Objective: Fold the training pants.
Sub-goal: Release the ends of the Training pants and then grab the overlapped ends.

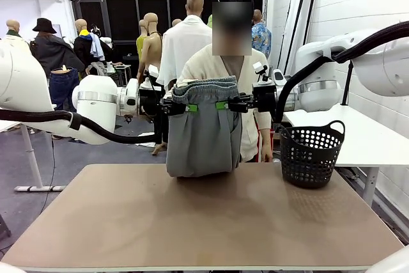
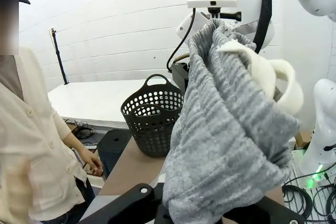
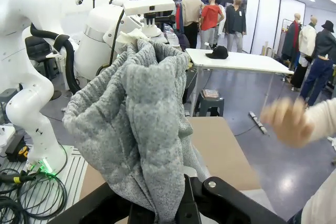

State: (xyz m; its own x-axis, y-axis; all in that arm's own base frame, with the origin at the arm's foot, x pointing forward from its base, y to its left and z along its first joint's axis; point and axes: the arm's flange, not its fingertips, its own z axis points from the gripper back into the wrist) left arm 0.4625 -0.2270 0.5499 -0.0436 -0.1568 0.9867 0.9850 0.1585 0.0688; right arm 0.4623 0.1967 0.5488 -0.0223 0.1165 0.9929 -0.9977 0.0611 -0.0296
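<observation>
Brown table (image 1: 192, 222), near half bare. Past the middle, the training pants (image 1: 203, 132) hang in the air as a doubled grey bundle. The waistband is on top and the lower end seems to meet the tabletop by the far edge. My left gripper (image 1: 189, 107) is clamped on one side of the waistband and my right gripper (image 1: 222, 105) on the other, level with each other, green pads pressed into the cloth. Both wrist views: grey jersey rises from between my fingers. Black perforated basket (image 1: 311, 155) on the table's far right corner. Person (image 1: 252, 126) in a cream cardigan stands just behind the pants.
</observation>
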